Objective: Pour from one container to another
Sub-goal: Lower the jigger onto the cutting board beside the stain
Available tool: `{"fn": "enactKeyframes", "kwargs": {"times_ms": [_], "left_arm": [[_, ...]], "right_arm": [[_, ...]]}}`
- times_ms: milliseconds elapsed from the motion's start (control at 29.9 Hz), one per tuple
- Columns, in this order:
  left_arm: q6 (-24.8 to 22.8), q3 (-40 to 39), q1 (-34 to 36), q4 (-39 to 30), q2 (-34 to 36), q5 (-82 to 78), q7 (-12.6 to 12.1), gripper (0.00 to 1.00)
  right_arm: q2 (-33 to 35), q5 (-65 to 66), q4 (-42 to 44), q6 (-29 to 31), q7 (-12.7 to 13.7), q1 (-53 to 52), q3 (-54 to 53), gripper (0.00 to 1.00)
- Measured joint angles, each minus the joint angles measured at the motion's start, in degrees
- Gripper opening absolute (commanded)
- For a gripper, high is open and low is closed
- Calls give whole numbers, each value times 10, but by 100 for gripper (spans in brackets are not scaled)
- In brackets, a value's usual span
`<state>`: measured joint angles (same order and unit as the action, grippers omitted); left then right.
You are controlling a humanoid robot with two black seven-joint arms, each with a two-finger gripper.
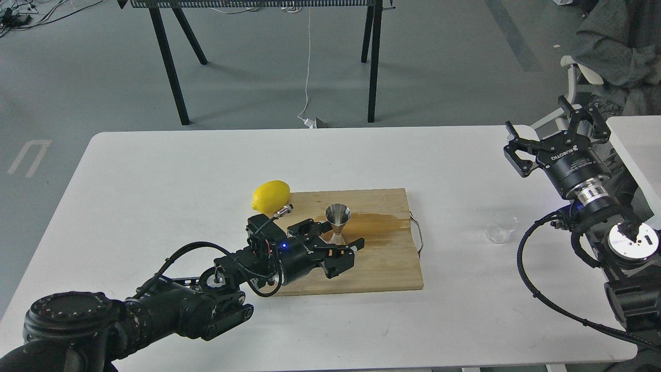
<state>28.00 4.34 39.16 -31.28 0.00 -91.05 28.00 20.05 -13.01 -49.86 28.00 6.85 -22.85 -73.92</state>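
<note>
Pour looks done or spilled—brown wet stain on the cutting board [372, 258] right of the upright jigger [337, 217], left gripper [341, 238] spread around its base; clear cup [501, 227] stands empty-looking, far right on the table [155, 181]—right gripper [555, 135] spread, raised, holding nothing.

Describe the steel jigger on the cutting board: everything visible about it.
The jigger is a small shiny steel hourglass, two cones joined at a narrow waist. It stands upright with its open top cone facing up, on the wooden cutting board, at the edge of a dark wet stain. The left tool has its open fingers on either side of its lower cone; whether they touch it is unclear.
</note>
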Motion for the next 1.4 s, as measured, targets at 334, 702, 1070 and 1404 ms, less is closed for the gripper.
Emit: {"fn": "enactKeyframes", "kwargs": {"times_ms": [334,702,1070,1404], "left_arm": [[0,-3,-2,0,0,2,0,87],[0,-3,-1,6,0,3,0,87],[0,-3,-1,7,0,18,0,87],[0,-4,-3,7,13,18,0,87]], "right_arm": [[0,0,-3,0,0,0,1,99],[0,0,-3,0,0,0,1,99],[0,0,-3,0,0,0,0,99],[0,0,-4,0,0,0,1,99]]}}
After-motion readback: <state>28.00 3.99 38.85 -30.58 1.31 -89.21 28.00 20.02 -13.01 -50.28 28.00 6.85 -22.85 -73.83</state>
